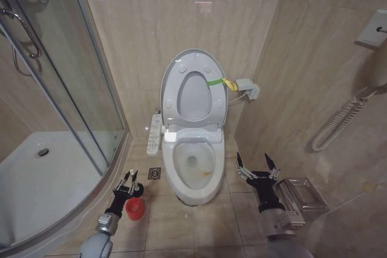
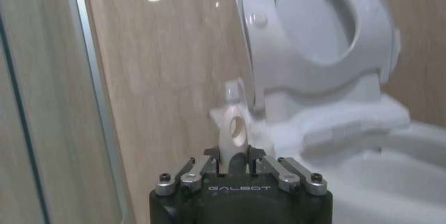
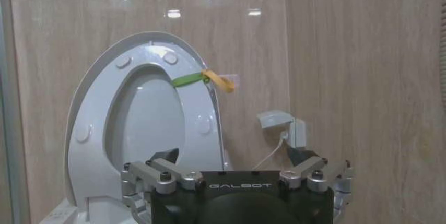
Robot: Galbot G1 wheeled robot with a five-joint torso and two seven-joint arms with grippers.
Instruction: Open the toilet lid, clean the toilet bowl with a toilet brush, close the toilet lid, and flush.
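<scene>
Toilet lid (image 1: 195, 64) stands upright against the wall, toilet bowl (image 1: 193, 164) exposed; left gripper (image 1: 129, 180) pinches the toilet brush (image 2: 234, 130) handle above the red holder (image 1: 135, 208); right gripper (image 1: 256, 166) hangs splayed, empty, beside the bowl.

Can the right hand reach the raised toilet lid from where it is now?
Probably yes: the right hand is open beside the toilet bowl, and nothing stands between it and the toilet lid.
</scene>
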